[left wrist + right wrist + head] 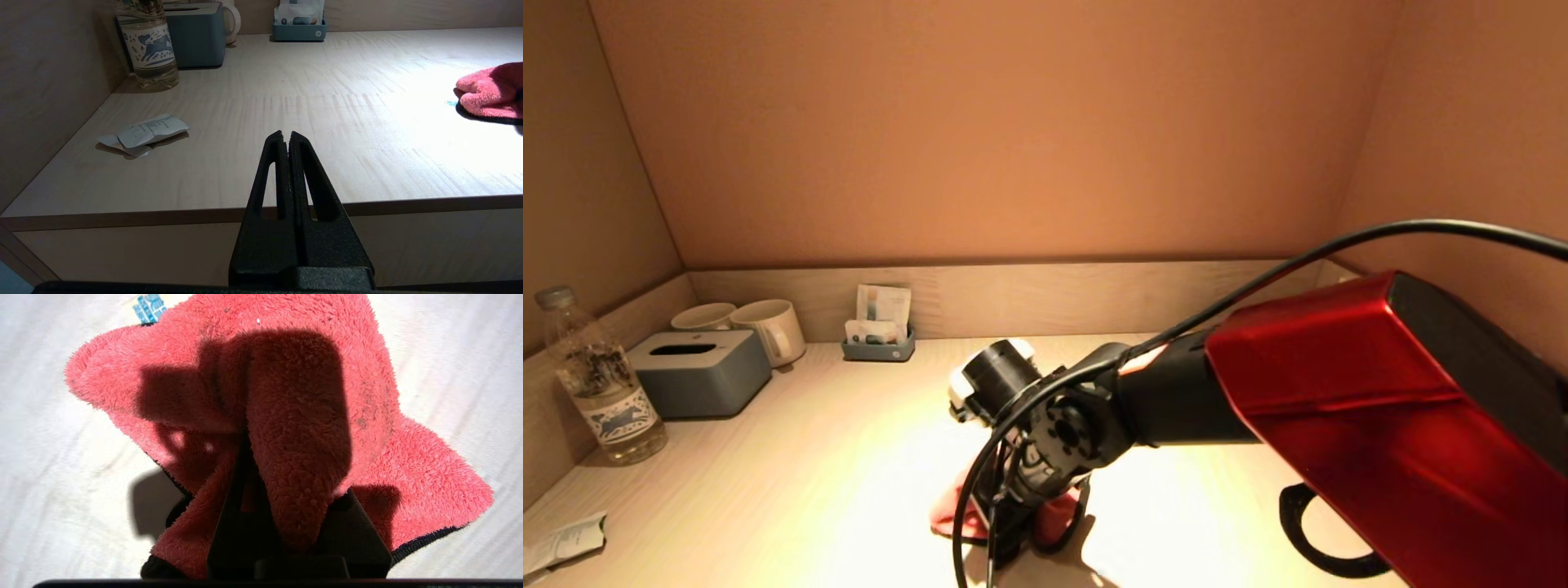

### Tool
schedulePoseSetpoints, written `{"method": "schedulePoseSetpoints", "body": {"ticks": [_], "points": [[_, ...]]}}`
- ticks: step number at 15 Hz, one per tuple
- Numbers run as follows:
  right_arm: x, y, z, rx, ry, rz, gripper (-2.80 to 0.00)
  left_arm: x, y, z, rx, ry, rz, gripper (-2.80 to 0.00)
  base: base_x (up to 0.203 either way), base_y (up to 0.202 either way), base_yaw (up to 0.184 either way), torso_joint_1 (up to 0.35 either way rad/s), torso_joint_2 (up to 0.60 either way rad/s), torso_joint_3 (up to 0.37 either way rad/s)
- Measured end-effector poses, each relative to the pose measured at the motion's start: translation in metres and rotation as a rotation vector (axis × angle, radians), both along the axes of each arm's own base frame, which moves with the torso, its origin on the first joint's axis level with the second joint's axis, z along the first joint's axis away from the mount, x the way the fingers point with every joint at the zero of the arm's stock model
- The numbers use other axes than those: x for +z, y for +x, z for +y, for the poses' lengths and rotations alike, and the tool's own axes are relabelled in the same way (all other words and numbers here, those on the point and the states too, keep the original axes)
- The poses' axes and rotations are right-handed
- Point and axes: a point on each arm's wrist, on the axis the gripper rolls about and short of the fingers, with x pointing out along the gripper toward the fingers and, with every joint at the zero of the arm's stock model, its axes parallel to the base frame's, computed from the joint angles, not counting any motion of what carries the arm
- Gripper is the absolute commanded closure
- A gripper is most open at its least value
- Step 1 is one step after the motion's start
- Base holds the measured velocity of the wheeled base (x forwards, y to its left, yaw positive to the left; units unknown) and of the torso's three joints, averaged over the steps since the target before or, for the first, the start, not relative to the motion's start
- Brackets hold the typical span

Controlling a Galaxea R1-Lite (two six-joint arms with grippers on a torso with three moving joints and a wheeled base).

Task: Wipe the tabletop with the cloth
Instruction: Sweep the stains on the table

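A red fluffy cloth [310, 375] with a dark hem lies on the pale wooden tabletop [792, 474]. It shows in the head view [947, 514] near the front middle and in the left wrist view [490, 92]. My right gripper [286, 473] points down at the table and is shut on a fold of the cloth, which bulges up between its fingers and hides the tips. In the head view the right gripper [1009, 531] is mostly hidden by its own wrist. My left gripper [285, 136] is shut and empty, parked low before the table's front edge, left of the cloth.
At the back left stand a water bottle [600, 380], a grey tissue box [698, 371], two white mugs [768, 327] and a small tray of sachets [878, 335]. A crumpled paper wrapper [564, 543] lies at the front left. Walls close in the sides and back.
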Motion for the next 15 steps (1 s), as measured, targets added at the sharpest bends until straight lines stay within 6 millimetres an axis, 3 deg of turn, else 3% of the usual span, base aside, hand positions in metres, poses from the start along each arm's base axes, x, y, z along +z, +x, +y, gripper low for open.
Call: {"method": "schedulePoseSetpoints", "body": {"ticks": [4,10,15], "points": [[-0.002,0.013,-0.024,-0.068,-0.015,0.016,0.00,0.000,0.000,0.000,-0.001,0.000,-0.001,0.00,0.000,0.000,0.000,0.000,0.00,0.000],[0.004,0.001,-0.037,-0.074,-0.027,0.029,0.00,0.000,0.000,0.000,-0.001,0.000,0.000,0.00,0.000,0.000,0.000,0.000,0.00,0.000],[0.021,-0.029,-0.051,-0.042,-0.022,0.038,0.00,0.000,0.000,0.000,-0.001,0.000,0.000,0.00,0.000,0.000,0.000,0.000,0.00,0.000]]}}
